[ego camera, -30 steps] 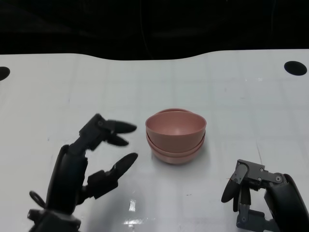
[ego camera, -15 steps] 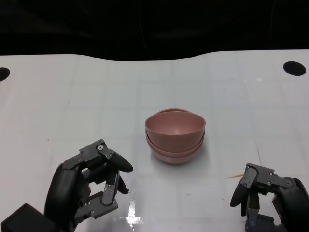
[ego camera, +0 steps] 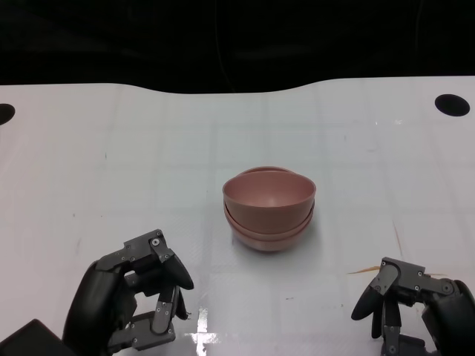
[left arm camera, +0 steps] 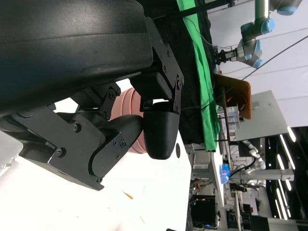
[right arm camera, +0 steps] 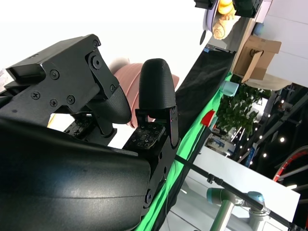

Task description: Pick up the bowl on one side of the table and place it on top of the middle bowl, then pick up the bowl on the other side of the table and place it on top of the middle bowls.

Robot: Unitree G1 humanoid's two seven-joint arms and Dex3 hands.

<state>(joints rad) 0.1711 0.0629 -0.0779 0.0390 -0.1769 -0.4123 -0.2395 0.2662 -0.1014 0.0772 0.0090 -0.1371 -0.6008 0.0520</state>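
Note:
A stack of pink bowls (ego camera: 269, 208) stands in the middle of the white table (ego camera: 111, 148), nested one inside another. The stack also shows as a pink shape (left arm camera: 126, 115) behind the fingers in the left wrist view, and as a pink edge (right arm camera: 124, 77) in the right wrist view. My left hand (ego camera: 137, 297) sits low at the front left, its fingers curled in on nothing, well apart from the bowls. At the front right my right hand (ego camera: 408, 304) is also curled in and holds nothing.
Two dark round holes mark the table's far corners, one at the right (ego camera: 453, 104) and one at the left (ego camera: 4, 113). A black backdrop lies beyond the far edge. A thin orange sliver (ego camera: 364, 270) lies on the table near my right hand.
My left hand has pulled back toward me and curled its fingers in from a spread pose. My right hand has barely moved. The bowls have not moved.

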